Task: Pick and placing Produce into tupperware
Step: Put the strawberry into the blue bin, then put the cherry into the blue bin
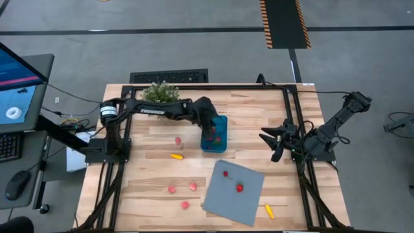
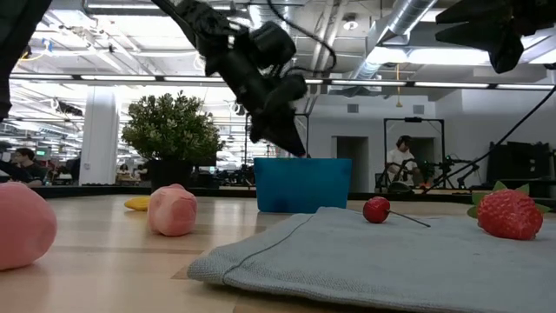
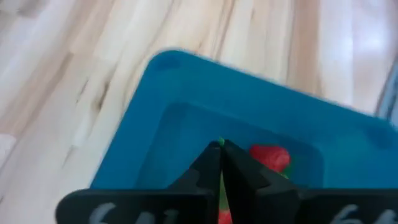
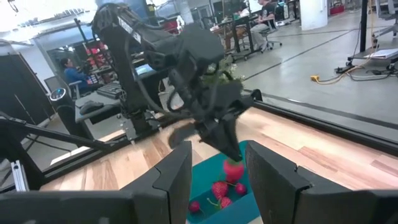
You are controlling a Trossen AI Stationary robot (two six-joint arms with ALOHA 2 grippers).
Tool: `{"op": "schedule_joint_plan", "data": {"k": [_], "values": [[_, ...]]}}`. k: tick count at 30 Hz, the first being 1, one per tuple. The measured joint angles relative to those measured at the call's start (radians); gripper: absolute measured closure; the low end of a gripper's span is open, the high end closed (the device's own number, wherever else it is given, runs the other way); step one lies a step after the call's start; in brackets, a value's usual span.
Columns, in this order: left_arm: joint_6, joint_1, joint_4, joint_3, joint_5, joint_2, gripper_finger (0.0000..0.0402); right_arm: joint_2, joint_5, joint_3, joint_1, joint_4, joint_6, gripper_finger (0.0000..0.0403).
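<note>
Your left gripper (image 4: pixel 231 155) over the teal tupperware (image 1: pixel 214 134), fingers pinched on a red strawberry (image 4: pixel 233 168); your right gripper (image 1: pixel 272 142) parked at the counter (image 1: pixel 155 188) edge, fingers spread, empty

A small rectangular teal-blue plastic tub (image 1: pixel 215 134) sits upright mid-counter, holding red strawberry-like toy pieces (image 4: pixel 219 189). Outside it lie pink round toy pieces (image 1: pixel 172 189), two yellow-orange elongated pieces (image 1: pixel 176 156), and two red pieces (image 1: pixel 239 188) on a grey sheet (image 1: pixel 249 204).
</note>
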Motion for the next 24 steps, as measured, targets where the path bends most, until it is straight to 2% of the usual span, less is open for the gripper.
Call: {"op": "schedule_joint_plan", "data": {"k": [3,8,13,19,21,24], "values": [[0.012,-0.001,0.015,-0.002,0.025,0.015,0.0379,0.000,-0.001,0.000,0.000,0.005,0.000,0.0232],[0.017,-0.001,0.052,-0.002,-0.001,0.014,0.0321,0.007,0.000,0.000,0.000,0.002,0.000,0.0232],[0.020,0.004,0.069,0.000,0.018,0.004,0.0276,0.027,0.000,0.000,0.000,0.004,0.014,0.0232],[0.062,0.003,0.073,0.010,0.236,-0.024,0.0270,0.048,0.000,0.000,-0.002,0.003,0.031,0.0232],[0.030,0.002,0.080,0.011,0.257,-0.046,0.0273,0.047,-0.009,0.000,-0.009,0.004,0.075,0.0232],[0.033,0.002,0.071,0.008,0.296,-0.094,0.0276,0.047,-0.036,0.000,-0.027,-0.002,0.057,0.0232]]}}
